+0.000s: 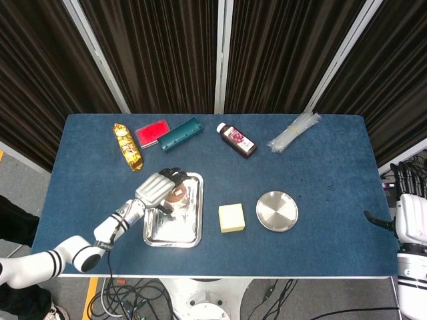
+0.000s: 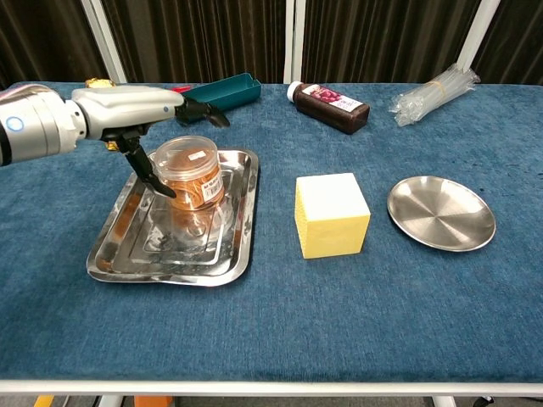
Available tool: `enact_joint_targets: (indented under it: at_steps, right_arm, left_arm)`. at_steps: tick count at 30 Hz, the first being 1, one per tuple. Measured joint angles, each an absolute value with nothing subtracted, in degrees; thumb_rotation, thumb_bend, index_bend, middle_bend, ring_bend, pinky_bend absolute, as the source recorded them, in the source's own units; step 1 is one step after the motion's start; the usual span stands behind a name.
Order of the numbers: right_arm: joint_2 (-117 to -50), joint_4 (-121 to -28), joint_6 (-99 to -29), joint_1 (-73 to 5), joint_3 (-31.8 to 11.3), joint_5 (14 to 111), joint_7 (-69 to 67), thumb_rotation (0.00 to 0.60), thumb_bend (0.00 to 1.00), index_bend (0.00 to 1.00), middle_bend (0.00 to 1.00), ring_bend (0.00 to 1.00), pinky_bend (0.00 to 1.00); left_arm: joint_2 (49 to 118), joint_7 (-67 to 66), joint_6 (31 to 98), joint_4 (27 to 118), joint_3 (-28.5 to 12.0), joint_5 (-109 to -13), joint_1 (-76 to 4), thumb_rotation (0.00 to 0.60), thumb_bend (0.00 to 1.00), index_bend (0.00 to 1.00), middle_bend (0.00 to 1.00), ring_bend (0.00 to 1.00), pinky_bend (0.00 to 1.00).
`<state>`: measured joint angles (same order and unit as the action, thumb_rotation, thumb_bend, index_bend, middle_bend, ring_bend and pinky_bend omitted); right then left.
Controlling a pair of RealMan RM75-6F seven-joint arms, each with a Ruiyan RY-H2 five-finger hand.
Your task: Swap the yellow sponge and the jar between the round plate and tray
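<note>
Left hand (image 2: 148,110) reaches toward 1 o'clock, fingers spread (thumb pointing down). Right hand (image 1: 411,217) at the 3 o'clock edge, fingers extended, holding nothing.

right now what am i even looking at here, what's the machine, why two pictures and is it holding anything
It is a two-armed robot with human-like hands, steered remotely, at a blue table. The head view looks straight down; the chest view looks across from the robot's front.

On the table: a metal tray with a clear jar on it, a yellow sponge and an empty round plate. Along the far edge lie a gold packet, a red item, a teal box, a dark bottle and a bundle of clear plastic.

The left hand reaches around the jar, but I cannot tell whether it grips it yet. The right hand is open beside the table, holding nothing.
</note>
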<state>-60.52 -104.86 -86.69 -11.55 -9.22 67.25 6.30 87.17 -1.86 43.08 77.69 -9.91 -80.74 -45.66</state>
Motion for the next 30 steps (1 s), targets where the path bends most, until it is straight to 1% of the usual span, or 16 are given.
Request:
enact_joint_targets:
  at_steps: [4, 6, 10, 13, 16, 19, 24, 30]
  right_arm:
    - [-60.59, -104.34, -86.16, -11.00, -9.54, 66.97, 5.38, 0.600, 0.00, 0.00, 0.00, 0.00, 0.00]
    - [-60.59, -104.13, -85.85, -10.72, -9.75, 66.77, 5.10, 0.600, 0.00, 0.00, 0.00, 0.00, 0.00]
    - [-60.59, -103.91, -85.57, -10.28, -10.04, 66.64, 4.86, 0.600, 0.00, 0.00, 0.00, 0.00, 0.00]
    - [-60.69, -103.71, -85.25, -10.03, -10.17, 66.57, 4.65, 0.600, 0.00, 0.00, 0.00, 0.00, 0.00]
    - [-60.82, -103.46, -84.85, -9.82, -10.26, 66.58, 4.34, 0.600, 0.00, 0.00, 0.00, 0.00, 0.00]
    - [-60.94, -103.12, -84.59, -9.63, -10.49, 66.59, 3.96, 0.600, 0.00, 0.00, 0.00, 0.00, 0.00]
    - [-60.99, -102.81, -84.71, -9.24, -10.99, 66.95, 3.39, 0.600, 0.00, 0.00, 0.00, 0.00, 0.00]
    - [-60.88, -102.63, -85.15, -8.60, -11.52, 67.27, 2.44, 0.600, 0.00, 0.00, 0.00, 0.00, 0.00]
  left_arm:
    - [88.73, -1.20, 43.94, 75.66, -9.53, -81.07, -46.34, 0.600, 0.05, 0.24, 0.22, 0.16, 0.24]
    - [89.38, -0.53, 44.05, 74.43, -9.39, -81.28, -46.88, 0.600, 0.09, 0.26, 0.25, 0.20, 0.26]
    - [90.21, -0.10, 44.22, 72.30, -9.09, -81.85, -48.02, 0.600, 0.14, 0.29, 0.28, 0.24, 0.28]
    - [90.69, 0.21, 44.02, 71.09, -8.81, -81.95, -48.73, 0.600, 0.15, 0.30, 0.30, 0.25, 0.28]
    - [91.16, 0.50, 43.87, 70.20, -8.47, -81.84, -49.18, 0.600, 0.15, 0.34, 0.34, 0.31, 0.28]
    - [91.53, 0.61, 44.47, 69.70, -8.35, -81.99, -49.38, 0.600, 0.16, 0.38, 0.39, 0.36, 0.31]
    - [91.91, 1.11, 46.45, 69.37, -8.99, -83.13, -50.60, 0.600, 0.16, 0.39, 0.40, 0.37, 0.32]
    - [92.21, 2.14, 46.16, 69.12, -10.96, -84.28, -54.46, 0.600, 0.16, 0.39, 0.40, 0.37, 0.32]
